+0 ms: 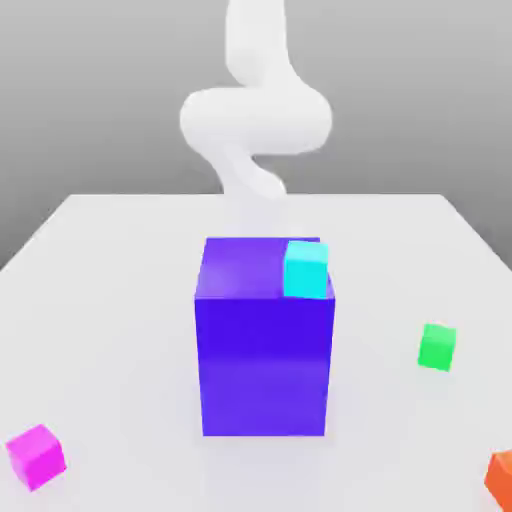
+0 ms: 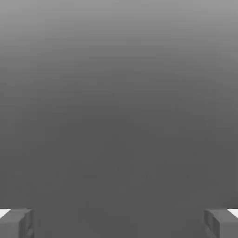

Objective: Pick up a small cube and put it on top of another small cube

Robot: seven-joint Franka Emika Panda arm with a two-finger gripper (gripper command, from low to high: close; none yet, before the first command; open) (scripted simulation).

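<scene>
The small magenta-pink cube (image 1: 36, 456) lies on the white table (image 1: 110, 300) near the front edge, at the exterior view's left. The small green cube (image 1: 437, 347) sits on the table at the exterior view's right, well apart from it. In the hand view my gripper (image 2: 119, 224) is open: its two grey fingertips (image 2: 16, 223) stand far apart with nothing between them, facing plain grey background. My white arm (image 1: 255, 112) rises behind the table's far side, far from both cubes.
A big blue-violet block (image 1: 264, 340) stands in the table's middle, between the two small cubes, with a cyan cube (image 1: 305, 269) on its top right corner. An orange cube (image 1: 501, 478) sits at the front right corner.
</scene>
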